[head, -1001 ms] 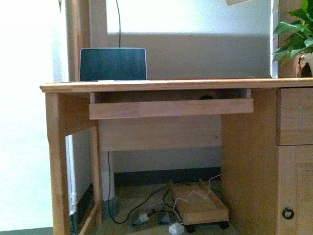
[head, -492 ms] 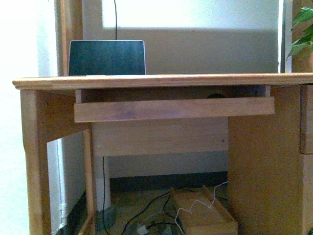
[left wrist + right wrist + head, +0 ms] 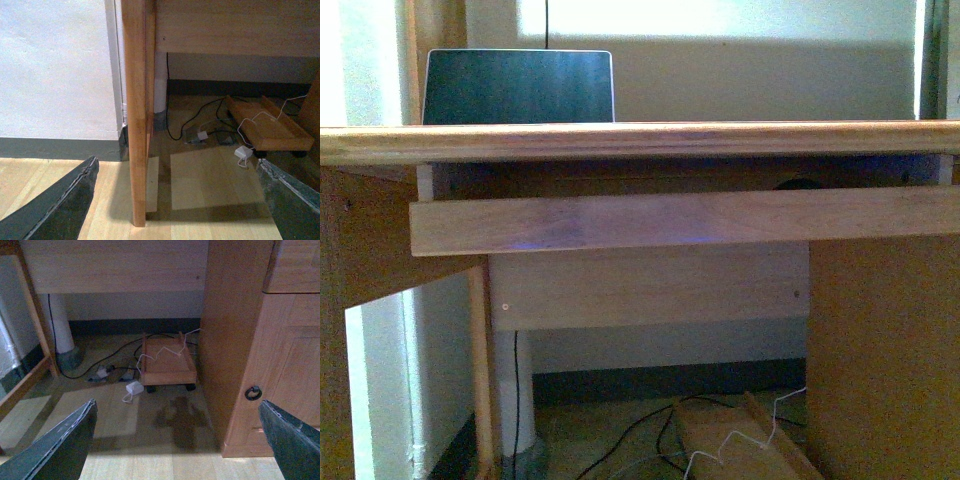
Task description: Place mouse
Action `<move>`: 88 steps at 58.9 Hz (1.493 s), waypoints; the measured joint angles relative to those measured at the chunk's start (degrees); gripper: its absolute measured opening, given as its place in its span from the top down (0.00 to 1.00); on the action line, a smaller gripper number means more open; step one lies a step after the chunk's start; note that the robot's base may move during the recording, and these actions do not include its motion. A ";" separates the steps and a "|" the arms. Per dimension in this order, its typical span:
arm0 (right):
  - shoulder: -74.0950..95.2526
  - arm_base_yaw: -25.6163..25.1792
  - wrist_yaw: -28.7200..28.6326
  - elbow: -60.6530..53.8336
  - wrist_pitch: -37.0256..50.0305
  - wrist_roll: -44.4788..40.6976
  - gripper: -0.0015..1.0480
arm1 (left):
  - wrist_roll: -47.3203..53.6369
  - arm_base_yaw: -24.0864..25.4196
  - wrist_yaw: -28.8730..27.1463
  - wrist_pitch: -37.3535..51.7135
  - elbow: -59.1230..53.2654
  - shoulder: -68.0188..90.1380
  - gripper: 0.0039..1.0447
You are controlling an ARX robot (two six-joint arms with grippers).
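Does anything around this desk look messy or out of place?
Only under the desk: black cables and a white adapter lie loose on the floor, and a white cord drapes across the low wooden stand. The laptop on top stands upright; nothing looks spilled or broken.

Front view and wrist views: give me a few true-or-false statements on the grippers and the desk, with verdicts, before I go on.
1. The left gripper holds the mouse. False: its jaws stand apart with only floor between them.
2. The right gripper is shut. False: it is open and empty.
3. A laptop stands on the desk, toward the left in the front view. True.
4. A wooden stand sits on the floor under the desk. True.
5. The cabinet door has a long bar handle. False: it has a ring pull.
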 joint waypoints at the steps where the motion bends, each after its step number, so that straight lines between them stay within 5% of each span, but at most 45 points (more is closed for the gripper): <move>1: -0.02 0.02 0.04 0.00 0.00 0.02 0.07 | 0.00 0.00 -0.02 0.00 0.00 0.00 0.07; 56: -0.02 0.00 0.02 0.00 -0.02 0.00 0.07 | 0.02 0.00 0.04 -0.02 0.00 0.00 0.07; 64: -0.02 0.00 0.00 0.00 -0.02 0.00 0.07 | -3.96 3.89 18.40 -9.35 4.87 11.08 0.07; 69: -0.02 0.00 0.00 0.00 -0.02 0.02 0.07 | -0.66 3.19 19.76 -4.85 6.23 21.70 0.07; 81: -0.02 0.00 0.00 0.00 -0.02 0.00 0.07 | 27.85 3.06 12.11 26.91 13.86 56.98 0.07; 88: -0.02 0.00 0.00 0.00 -0.02 0.02 0.07 | 45.27 2.16 13.11 44.28 18.05 73.75 0.07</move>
